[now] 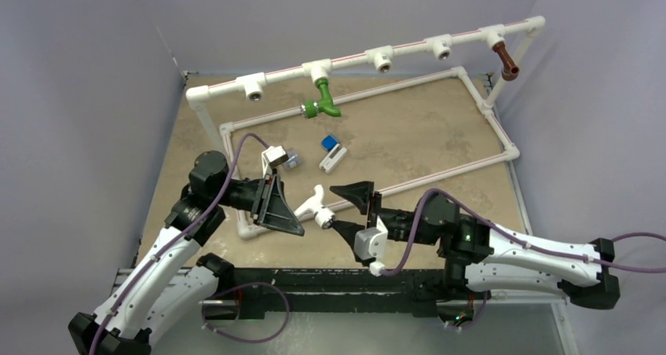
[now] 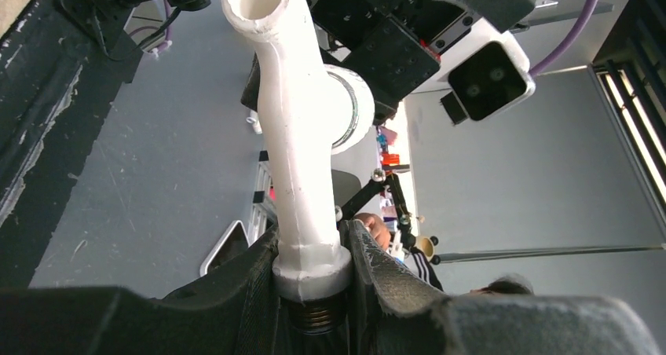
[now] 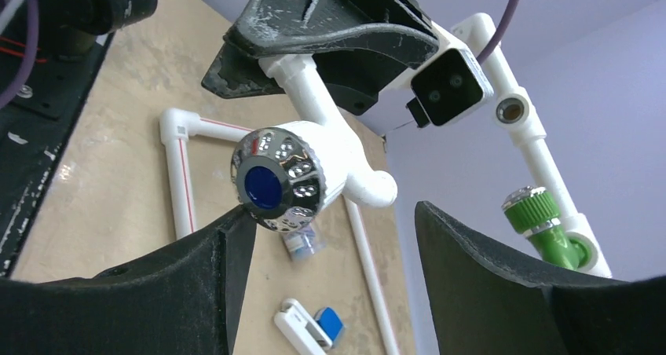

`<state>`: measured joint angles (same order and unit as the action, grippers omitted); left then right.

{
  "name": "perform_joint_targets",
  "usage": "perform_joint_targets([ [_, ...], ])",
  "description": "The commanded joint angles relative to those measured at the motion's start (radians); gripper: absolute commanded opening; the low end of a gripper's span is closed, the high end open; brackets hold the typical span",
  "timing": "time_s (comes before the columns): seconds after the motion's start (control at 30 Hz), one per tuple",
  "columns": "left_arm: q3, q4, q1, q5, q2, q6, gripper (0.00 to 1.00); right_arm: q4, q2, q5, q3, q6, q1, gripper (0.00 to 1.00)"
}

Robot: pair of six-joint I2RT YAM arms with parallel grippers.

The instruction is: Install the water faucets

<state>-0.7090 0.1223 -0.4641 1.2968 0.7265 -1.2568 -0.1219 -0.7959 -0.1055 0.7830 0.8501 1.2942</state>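
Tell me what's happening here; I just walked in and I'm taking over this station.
The left arm's jaws are shut on the threaded end of the white faucet, holding it off the table near the front edge. The right arm's jaws stand open around its silvery knob, not gripping it. The green faucet and brown faucet already sit on the pipe frame; three tee fittings are empty.

- You have a tan, mottled table (image 1: 408,127) under everything.
- A white pipe frame (image 1: 455,169) stands on it, with its base loop flat on the surface.
- Inside that loop lies a blue-and-white block (image 1: 332,152), and near it a small bluish piece (image 1: 292,160).
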Motion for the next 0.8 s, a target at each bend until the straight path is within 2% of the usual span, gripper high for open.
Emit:
perform_joint_targets([
  [0.0,-0.030,-0.094,0.007,0.021,-0.008,-0.060,0.00,-0.051,-0.011,0.097,0.014,0.110,0.057,0.74],
  [0.17,-0.029,-0.102,0.007,0.027,-0.015,-0.074,0.00,-0.141,-0.018,0.249,-0.043,0.229,0.148,0.73],
  [0.37,-0.015,-0.107,0.007,0.043,-0.027,-0.085,0.00,-0.345,-0.039,0.374,-0.130,0.430,0.215,0.73],
  [0.5,-0.014,-0.103,0.006,0.050,-0.034,-0.085,0.00,-0.463,-0.055,0.390,-0.151,0.509,0.221,0.72],
  [0.77,-0.004,-0.079,0.006,0.056,-0.052,-0.077,0.00,-0.525,-0.114,0.383,-0.125,0.582,0.226,0.73],
])
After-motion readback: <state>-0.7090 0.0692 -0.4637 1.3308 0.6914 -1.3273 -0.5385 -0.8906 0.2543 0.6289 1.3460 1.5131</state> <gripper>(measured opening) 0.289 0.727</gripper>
